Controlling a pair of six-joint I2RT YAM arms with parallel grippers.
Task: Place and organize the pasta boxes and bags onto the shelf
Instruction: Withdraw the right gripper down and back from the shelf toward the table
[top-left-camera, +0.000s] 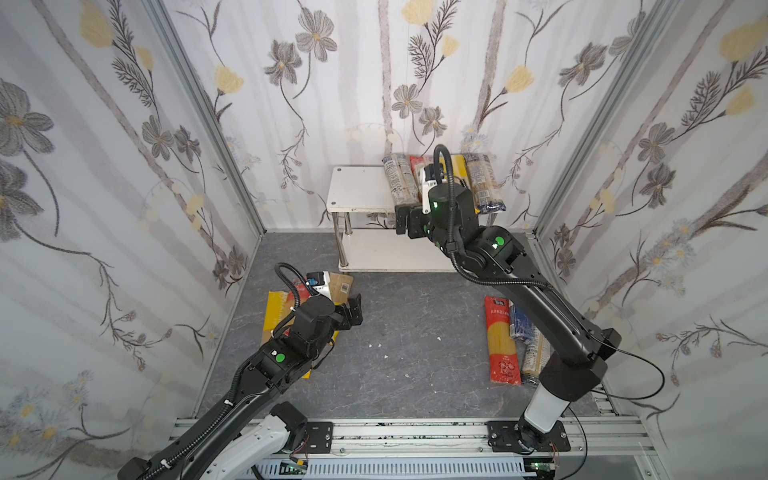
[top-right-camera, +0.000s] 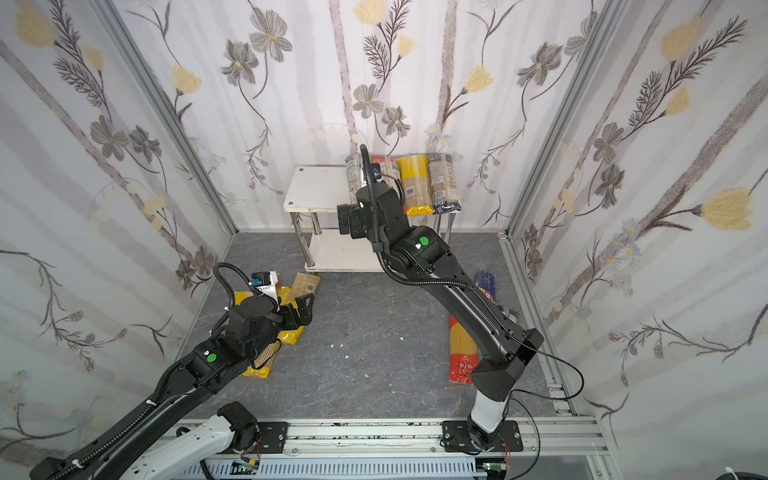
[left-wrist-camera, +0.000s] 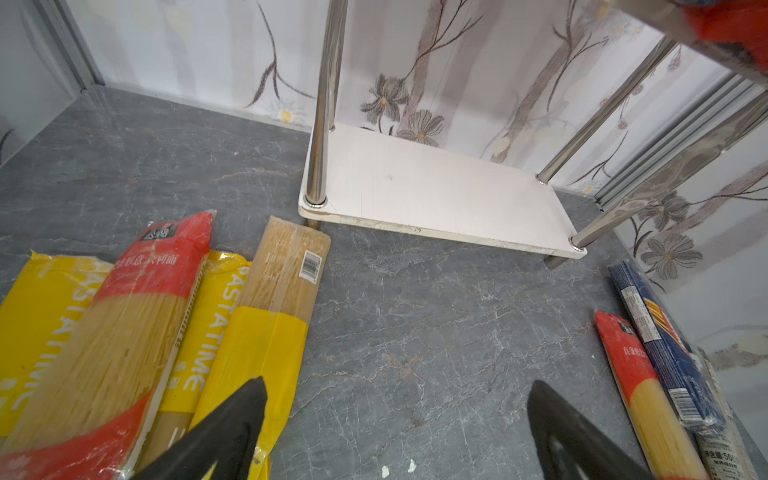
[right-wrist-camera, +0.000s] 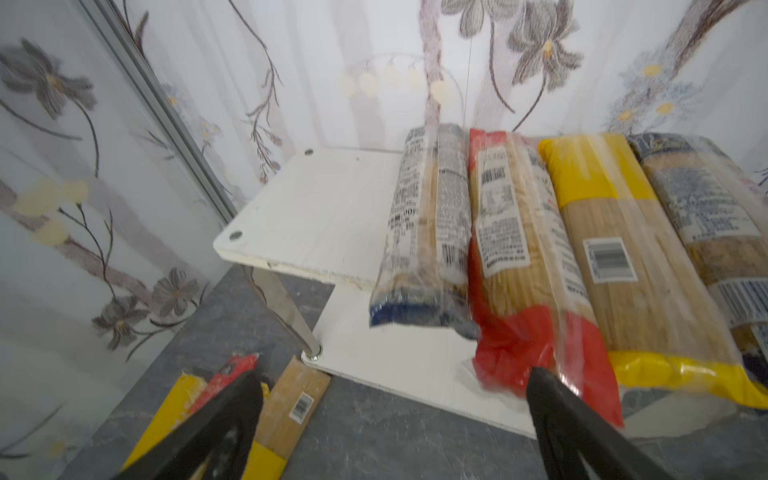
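1. Done so far: 4 shelf packs (right-wrist-camera: 615, 249) lie side by side on the right half of the shelf (right-wrist-camera: 316, 208) top board, with their front ends overhanging the edge. From the bare side they run blue-ended, red, yellow, blue-ended.
2. The left half of the top board is bare, and so is the lower board (left-wrist-camera: 436, 195).
3. Left to do:
   - The left pile (left-wrist-camera: 137, 316) on the floor shows 4 packs: 2 yellow, 1 red and 1 tan pack (left-wrist-camera: 286, 266) with a yellow band (more may hide under the arm).
   - By the right wall lie a red floor pack (top-left-camera: 500, 336), the box (left-wrist-camera: 665, 345) and a clear bag (left-wrist-camera: 723, 449).
   - My estimate is roughly a third of the way through.
4. Right pincer (top-left-camera: 409, 222): jaws spread wide and empty, at the front edge of the top board. In the right wrist view the red shelf pack (right-wrist-camera: 511, 249) ends right at 1 finger (right-wrist-camera: 552, 395). I cannot tell whether it touches or sits just clear.
5. Left pincer (top-left-camera: 351, 311): jaws spread wide and empty, over the inner edge of the left pile. The tan pack's yellow band sits under 1 finger (left-wrist-camera: 232, 419), with bare floor between the jaws.
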